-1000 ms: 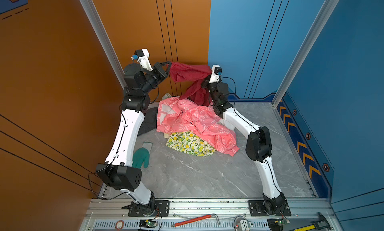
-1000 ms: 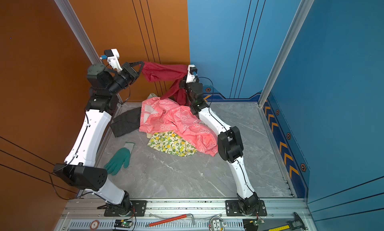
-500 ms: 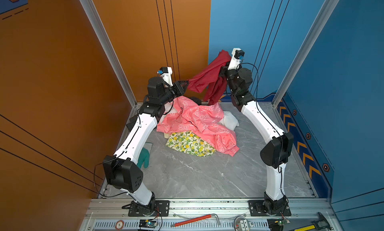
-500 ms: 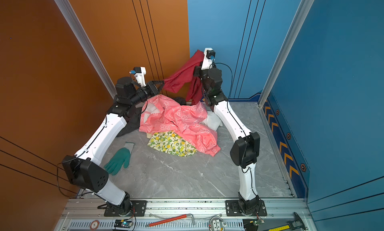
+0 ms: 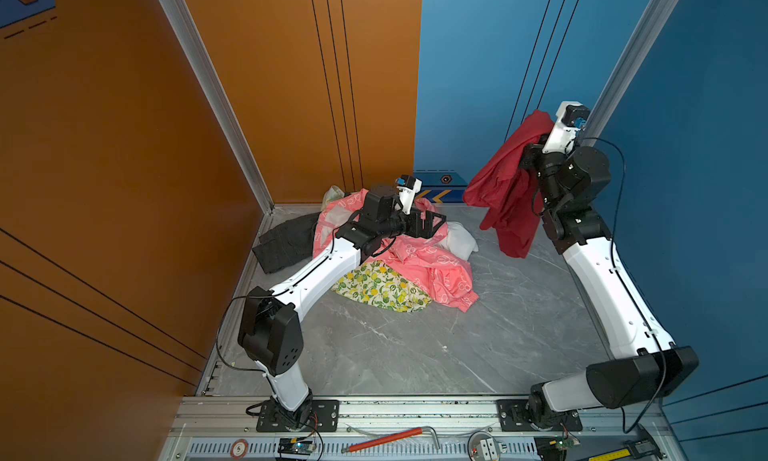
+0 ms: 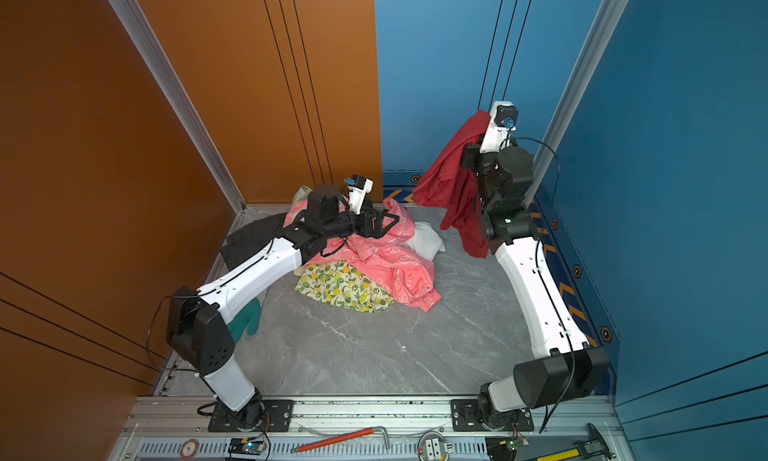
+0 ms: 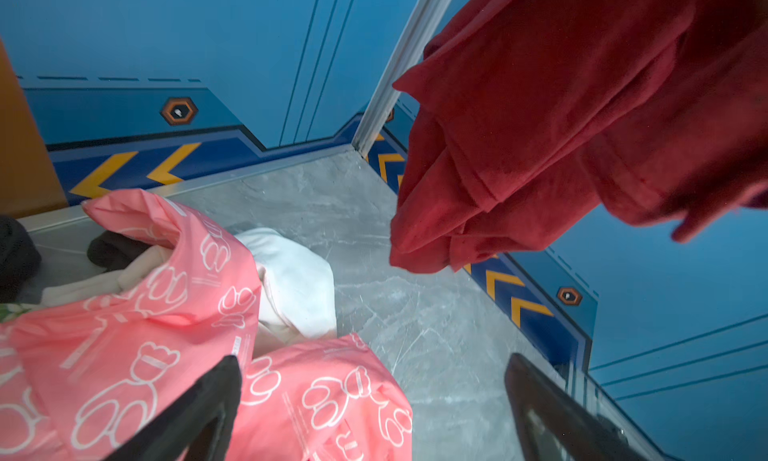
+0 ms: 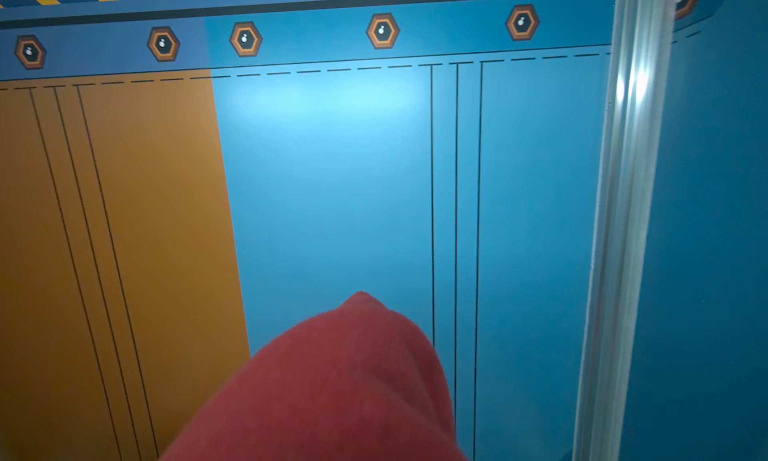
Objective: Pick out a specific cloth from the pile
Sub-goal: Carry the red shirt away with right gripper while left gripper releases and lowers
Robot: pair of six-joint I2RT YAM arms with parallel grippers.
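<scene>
The left claw (image 5: 438, 225) had just let go. A second before, it was pinched on one end of the cloth (image 5: 503, 189); now its jaws stood wide apart, low over the pink jacket (image 5: 419, 259) on the pile (image 5: 378, 288). Farther back, the right claw (image 5: 534, 145) stayed clamped on the cloth and had carried it up toward the far right corner, where it hung alone, apart from the pile. By my reading the picking-out was all but done, with only setting it down left. The left wrist view showed the cloth (image 7: 540, 106) hanging clear of the floor (image 7: 415, 313) and of the white piece (image 7: 295, 280), which both top views left uncertain. The right wrist view gave only a hump of cloth (image 8: 332, 388), with the fingers hidden.
</scene>
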